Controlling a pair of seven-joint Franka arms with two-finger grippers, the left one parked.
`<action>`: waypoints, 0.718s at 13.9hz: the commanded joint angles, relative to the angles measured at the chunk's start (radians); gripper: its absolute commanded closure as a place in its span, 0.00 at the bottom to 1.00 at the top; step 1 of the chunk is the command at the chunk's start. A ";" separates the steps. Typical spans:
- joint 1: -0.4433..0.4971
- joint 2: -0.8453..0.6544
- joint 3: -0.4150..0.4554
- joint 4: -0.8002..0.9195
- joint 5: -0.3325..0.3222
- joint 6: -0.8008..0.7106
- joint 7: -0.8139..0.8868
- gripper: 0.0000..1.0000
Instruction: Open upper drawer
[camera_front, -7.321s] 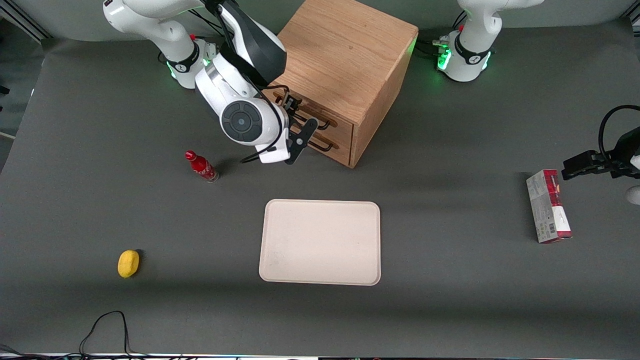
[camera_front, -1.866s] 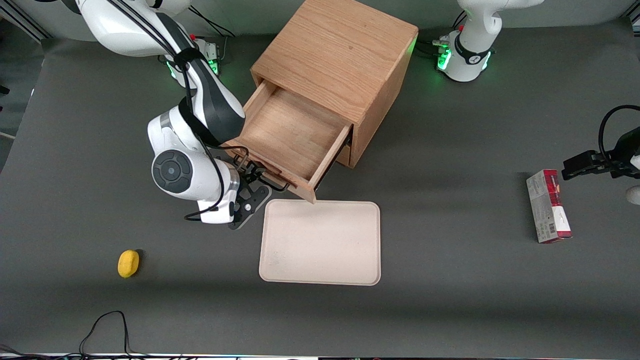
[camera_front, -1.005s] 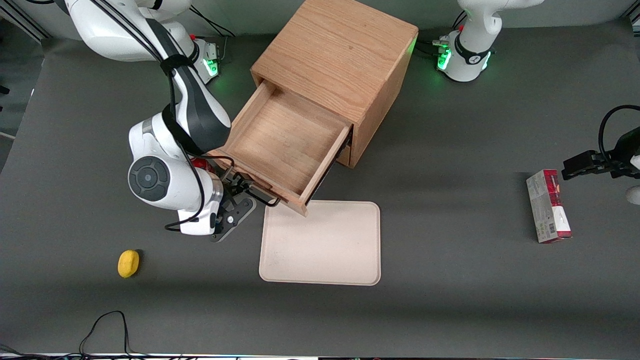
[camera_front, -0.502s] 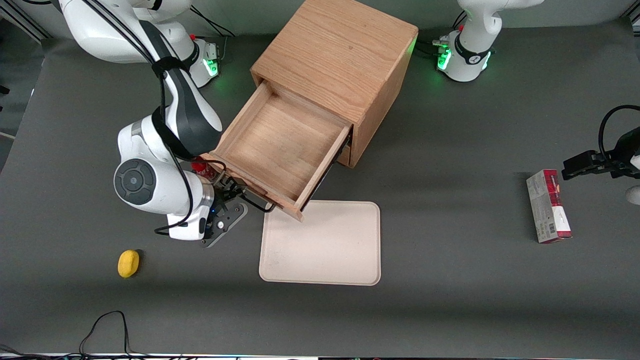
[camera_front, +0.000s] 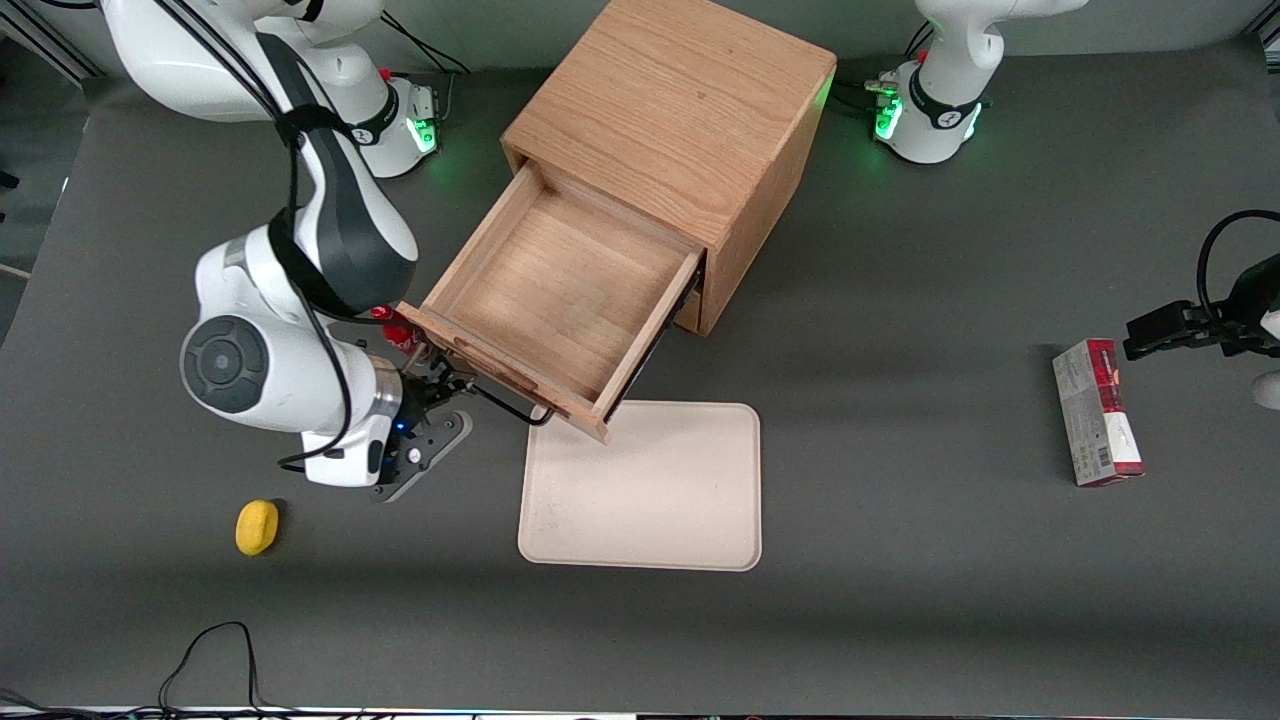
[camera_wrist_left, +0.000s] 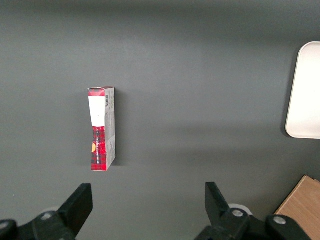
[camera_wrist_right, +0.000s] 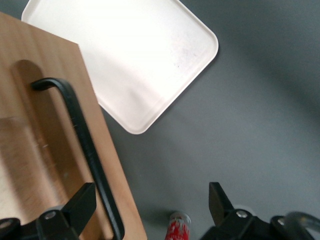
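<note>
The upper drawer is pulled far out of the oak cabinet, and its inside is bare. Its black bar handle runs along the front. My right gripper is at the end of the drawer front nearest the working arm's end of the table, well above the table surface. In the right wrist view the gripper is open wide. The handle on the drawer front passes just inside one finger, with nothing gripped. The lower drawer is hidden under the upper one.
A small red bottle stands beside the drawer corner, close to my gripper, and also shows in the right wrist view. A cream tray lies in front of the drawer. A yellow fruit and a red-and-white box lie farther off.
The drawer went from shut to pulled far out. In the last second my arm has slid away from the handle's middle toward the working arm's end, uncovering the red bottle.
</note>
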 joint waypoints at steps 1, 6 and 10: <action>-0.002 0.000 0.003 0.069 -0.010 -0.103 -0.011 0.00; -0.010 -0.149 -0.001 -0.024 -0.013 -0.240 -0.010 0.00; -0.007 -0.373 -0.109 -0.290 -0.013 -0.238 0.001 0.00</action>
